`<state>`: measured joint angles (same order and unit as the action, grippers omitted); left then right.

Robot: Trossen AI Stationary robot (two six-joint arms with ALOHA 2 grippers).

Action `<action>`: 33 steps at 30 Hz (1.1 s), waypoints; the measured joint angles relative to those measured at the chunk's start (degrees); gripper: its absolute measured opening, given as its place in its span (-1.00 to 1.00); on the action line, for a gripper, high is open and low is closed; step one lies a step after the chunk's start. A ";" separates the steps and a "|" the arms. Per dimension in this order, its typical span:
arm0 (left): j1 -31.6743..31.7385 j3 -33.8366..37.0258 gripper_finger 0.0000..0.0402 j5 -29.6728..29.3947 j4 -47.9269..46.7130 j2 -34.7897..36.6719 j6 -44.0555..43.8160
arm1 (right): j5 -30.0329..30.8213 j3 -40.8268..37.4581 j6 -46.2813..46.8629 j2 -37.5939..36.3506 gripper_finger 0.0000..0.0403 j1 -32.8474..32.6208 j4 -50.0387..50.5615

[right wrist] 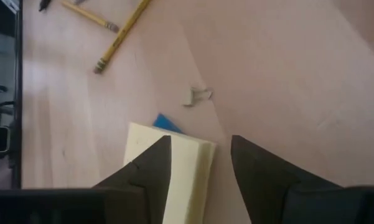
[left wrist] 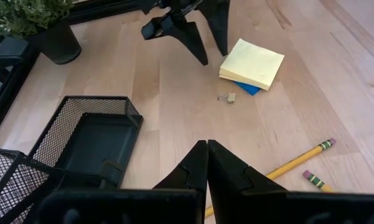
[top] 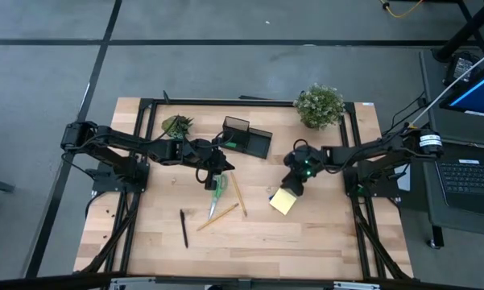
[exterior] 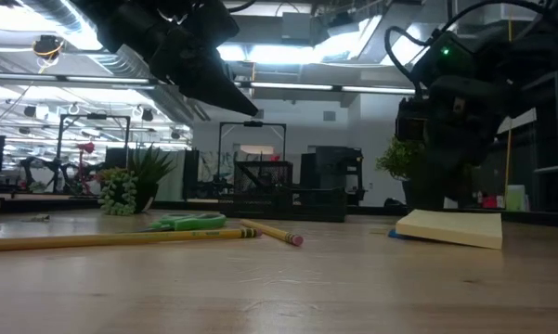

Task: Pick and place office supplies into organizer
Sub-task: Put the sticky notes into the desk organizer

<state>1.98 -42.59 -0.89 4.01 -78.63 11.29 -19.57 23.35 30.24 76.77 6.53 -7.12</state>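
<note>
Status: organizer [top: 247, 137] sits far-centre of table [top: 322, 234], tray side empty per left wrist view; cup interior not visible. So nothing confirmed placed yet, basically all of it left to do.

Still loose on the table:
- sticky pad [top: 283, 202], right of centre, w/ a small blue piece [left wrist: 246, 88] tucked under its edge
- small binder clip [left wrist: 226, 97] just beside the pad
- green scissors [top: 217, 187] centre, near left claw
- two pencils [top: 228, 206], near scissors
- black pen [top: 184, 228] near-left, well apart from the rest

Right gripper [right wrist: 199, 165]: fingers part open, straddling the pad's edge from above, not gripping. Low view shows pad lying on the table w/ one edge propped up, likely by the blue piece. Looks like the pad is the pick in hand; my guess only.

Left gripper [left wrist: 206, 163]: fingers pressed together, holding nothing, hovering above table btwn organizer and scissors.

Potted plants [top: 320, 105] at far edge, not part of the job.

Progress est: at the start, 0 items seen in, approx 6+ to go. Pad should fit tray; pens/pencils/scissors prob go in cup.
</note>
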 joint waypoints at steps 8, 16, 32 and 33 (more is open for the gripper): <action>0.01 0.00 -0.99 0.02 0.07 0.00 -0.02 | -0.05 0.01 -1.62 0.00 -0.18 1.37 0.94; 0.02 0.00 -0.99 0.03 0.07 0.00 -0.02 | -1.73 0.01 -0.53 0.22 -0.18 1.35 1.84; 0.02 0.00 -0.98 0.04 0.05 0.00 -0.02 | -9.81 0.25 -2.18 12.81 -0.18 1.42 -9.49; 0.00 0.00 -0.98 0.04 0.06 0.00 -0.02 | -10.29 0.25 -2.29 12.81 -0.18 1.42 -9.40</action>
<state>1.98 -42.59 -0.84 4.07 -78.63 11.27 -29.86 23.59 27.95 89.58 7.94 -16.51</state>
